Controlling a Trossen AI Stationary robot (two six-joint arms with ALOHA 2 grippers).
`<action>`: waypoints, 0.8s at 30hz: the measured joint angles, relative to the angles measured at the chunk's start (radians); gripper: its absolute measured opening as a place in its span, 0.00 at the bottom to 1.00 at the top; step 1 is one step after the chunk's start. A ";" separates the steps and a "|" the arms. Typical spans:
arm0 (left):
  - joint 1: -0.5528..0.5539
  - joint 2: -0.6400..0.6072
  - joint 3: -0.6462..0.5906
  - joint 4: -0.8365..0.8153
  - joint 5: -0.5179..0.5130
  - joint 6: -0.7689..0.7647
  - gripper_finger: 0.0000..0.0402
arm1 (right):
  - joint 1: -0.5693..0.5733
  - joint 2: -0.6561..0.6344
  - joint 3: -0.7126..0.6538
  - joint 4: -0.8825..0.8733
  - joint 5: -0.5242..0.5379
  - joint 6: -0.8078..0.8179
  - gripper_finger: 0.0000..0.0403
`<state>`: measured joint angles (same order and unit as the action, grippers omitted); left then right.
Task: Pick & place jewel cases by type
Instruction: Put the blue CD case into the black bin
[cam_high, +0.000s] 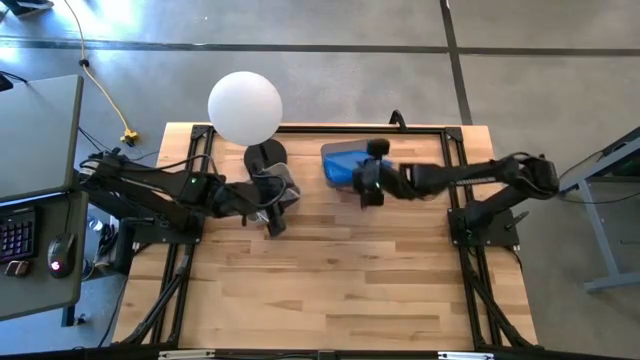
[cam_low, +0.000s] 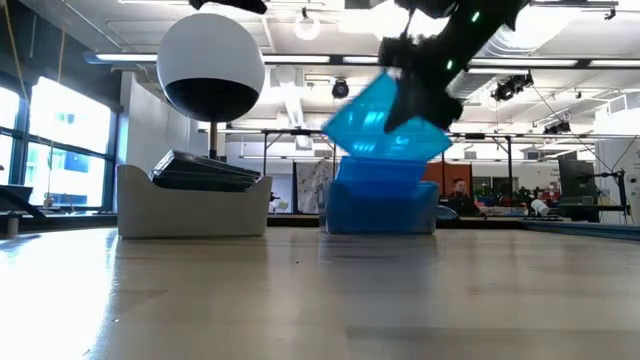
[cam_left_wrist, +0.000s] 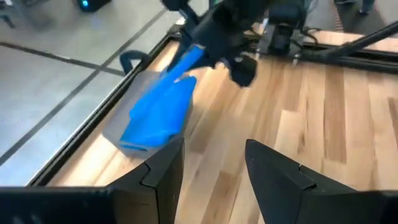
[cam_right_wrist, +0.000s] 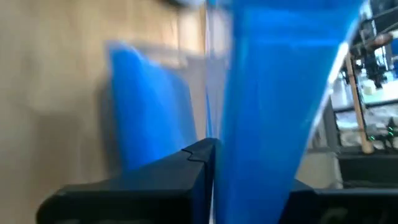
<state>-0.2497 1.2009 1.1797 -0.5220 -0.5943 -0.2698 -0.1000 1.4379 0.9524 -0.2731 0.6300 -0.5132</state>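
My right gripper (cam_low: 415, 95) is shut on a translucent blue jewel case (cam_low: 385, 125), held tilted over the tub (cam_left_wrist: 115, 124) at the table's far middle. That tub holds other blue cases (cam_low: 380, 200), standing on edge. Dark jewel cases (cam_low: 205, 170) lie across the top of a grey tub (cam_low: 190, 210) at the far left, under a white ball lamp. My left gripper (cam_high: 275, 220) is open and empty high above that grey tub. Its fingers (cam_left_wrist: 161, 171) show in the left wrist view. My right gripper pinches the blue case between its two fingers at the case's upper edge (cam_low: 400, 100); the case's flat face (cam_right_wrist: 273, 93) fills the gap between them. The fingers come slanting from above and the table's right. The case hangs tilted; whether its lower edge (cam_low: 385, 155) touches the cases below, I cannot tell.
A white ball lamp (cam_high: 245, 105) on a dark base stands over the grey tub at the far left. A black frame (cam_high: 455, 215) runs along the table's edges. Bare wood (cam_high: 330, 290) lies over the near half of the table.
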 joint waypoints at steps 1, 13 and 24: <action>0.000 -0.001 0.001 -0.012 -0.001 -0.009 0.42 | -0.033 0.011 0.000 -0.003 -0.004 -0.034 0.09; 0.001 -0.009 0.000 -0.147 -0.168 -0.149 0.42 | -0.158 0.172 0.000 0.015 -0.136 -0.180 0.15; 0.000 -0.031 0.000 -0.336 -0.176 -0.334 0.42 | -0.089 0.156 0.060 -0.055 -0.112 -0.122 0.43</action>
<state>-0.2493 1.1697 1.1801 -0.8583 -0.7704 -0.6038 -0.1888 1.5939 1.0126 -0.3279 0.5183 -0.6352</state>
